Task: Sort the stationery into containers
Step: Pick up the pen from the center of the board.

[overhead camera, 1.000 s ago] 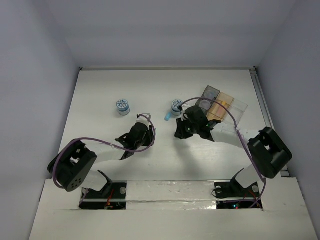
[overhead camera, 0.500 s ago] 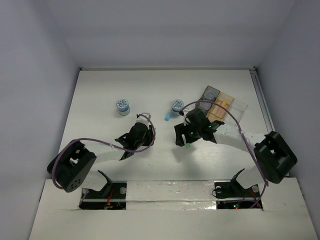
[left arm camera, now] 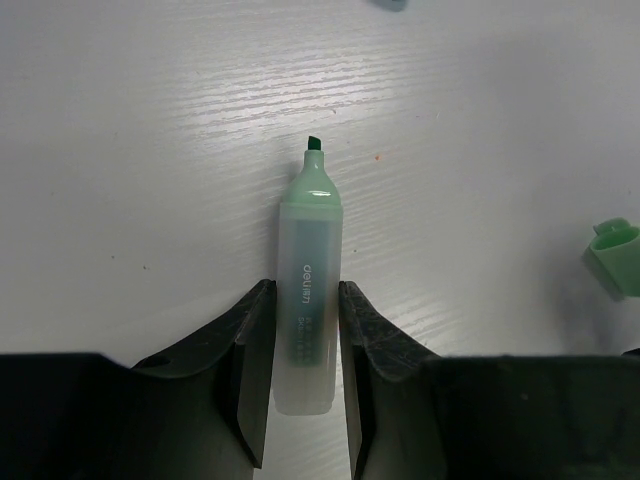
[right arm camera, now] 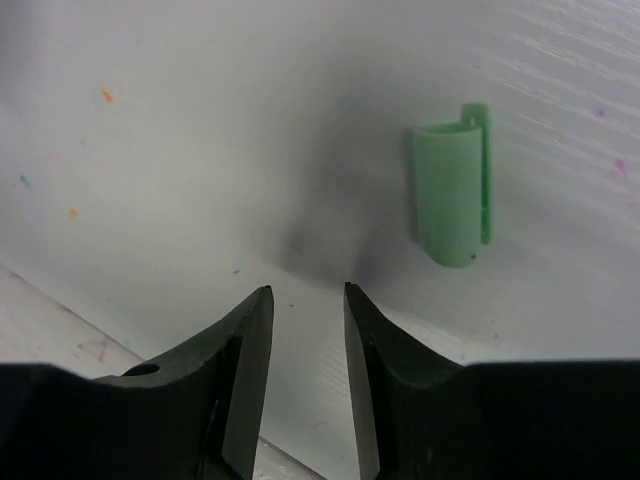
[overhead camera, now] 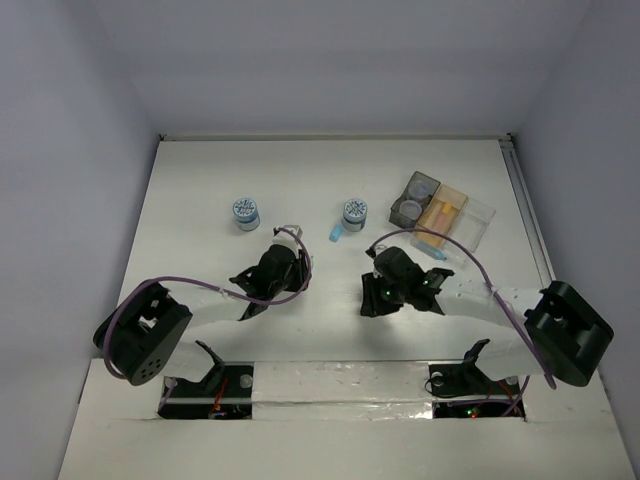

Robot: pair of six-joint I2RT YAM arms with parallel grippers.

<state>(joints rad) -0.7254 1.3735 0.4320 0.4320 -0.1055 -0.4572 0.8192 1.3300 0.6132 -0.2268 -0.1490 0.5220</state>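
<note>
White tabletop [overhead camera: 330, 330], pale walls [overhead camera: 60, 150].
- Left gripper [left arm camera: 305, 290], well left of the bins [overhead camera: 440, 208], clamps a green highlighter [left arm camera: 310, 225]; long axis along the jaws, bare tip pointing away from the wrist.
- Two small round tubs with patterned tops stand left of the bins.
- Right gripper [right arm camera: 308, 292], near side of the bins: jaws slightly apart, empty, green cap [right arm camera: 452, 190] lying before it.

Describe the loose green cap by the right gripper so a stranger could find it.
On the white table, look just ahead of the right gripper. The mint-green cap lies there alone; unlike the uncapped green highlighter held by the left gripper, it is short with a side clip.
</note>
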